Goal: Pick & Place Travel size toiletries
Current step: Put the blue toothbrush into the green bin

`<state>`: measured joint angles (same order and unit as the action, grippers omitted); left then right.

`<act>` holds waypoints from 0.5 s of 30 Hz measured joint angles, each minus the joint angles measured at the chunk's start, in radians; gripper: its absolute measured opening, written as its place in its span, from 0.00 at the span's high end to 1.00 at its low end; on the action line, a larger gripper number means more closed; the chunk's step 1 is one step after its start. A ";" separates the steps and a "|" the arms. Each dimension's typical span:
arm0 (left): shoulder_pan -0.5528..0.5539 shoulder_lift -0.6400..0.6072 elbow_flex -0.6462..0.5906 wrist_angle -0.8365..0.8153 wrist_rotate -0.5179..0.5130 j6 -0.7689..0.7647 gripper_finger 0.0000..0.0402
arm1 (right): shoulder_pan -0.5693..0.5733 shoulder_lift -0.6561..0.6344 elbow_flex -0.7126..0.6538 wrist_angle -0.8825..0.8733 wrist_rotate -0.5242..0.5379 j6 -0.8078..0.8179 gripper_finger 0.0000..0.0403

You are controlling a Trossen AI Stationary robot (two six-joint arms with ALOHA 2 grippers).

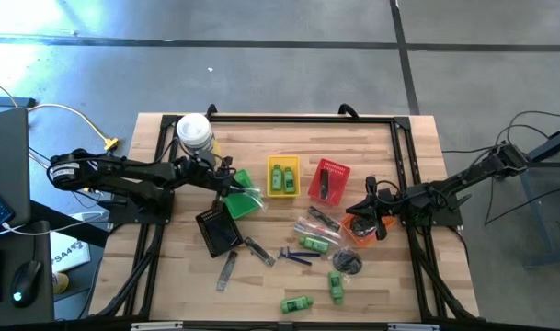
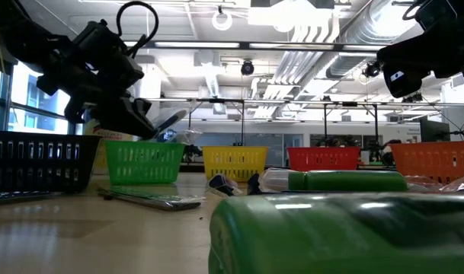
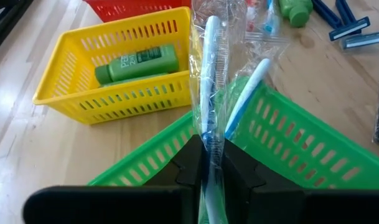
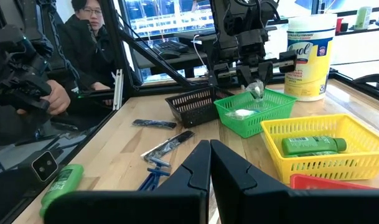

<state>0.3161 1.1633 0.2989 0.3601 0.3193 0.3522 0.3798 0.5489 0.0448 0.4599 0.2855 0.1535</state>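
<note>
My left gripper (image 1: 232,184) (image 3: 208,163) hovers over the green basket (image 1: 244,199) (image 3: 282,143), shut on a clear-wrapped pack of white and blue sticks (image 3: 209,74) (image 2: 171,122). My right gripper (image 1: 364,213) (image 4: 210,163) hangs shut and empty above the orange basket (image 1: 360,232). Two green mini bottles (image 1: 281,176) (image 3: 138,62) lie in the yellow basket (image 1: 294,164). More green bottles (image 1: 314,244) (image 1: 296,302), blue razors (image 1: 293,256) and grey combs (image 1: 227,268) lie loose on the table. My left gripper pinches the near end of the clear-wrapped stick pack (image 3: 209,140) between its two fingers. The sticks run on forward, along the fingers. The pack is lifted clear and juts out slanting above the green basket's rim.
A black basket (image 1: 218,228) lies near the green one, and a red basket (image 1: 328,179) sits right of the yellow one. A white canister with a yellow label (image 1: 195,131) stands at the far left. A person (image 4: 83,37) sits beyond the table's edge.
</note>
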 joint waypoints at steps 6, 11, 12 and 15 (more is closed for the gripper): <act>0.000 0.000 0.000 0.000 0.001 -0.017 0.78 | 0.000 0.000 0.000 0.000 0.000 0.000 0.99; 0.000 0.000 0.000 0.002 -0.005 -0.015 0.68 | 0.000 0.000 0.000 0.000 0.000 0.000 0.99; 0.000 0.000 0.000 0.005 -0.007 -0.014 0.67 | 0.000 0.000 0.000 0.000 0.000 0.000 0.99; -0.001 0.000 0.000 0.026 -0.007 -0.017 0.63 | 0.000 0.000 0.000 0.000 0.000 0.000 0.99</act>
<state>0.3149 1.1633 0.2993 0.3861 0.3126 0.3353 0.3798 0.5491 0.0448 0.4599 0.2855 0.1535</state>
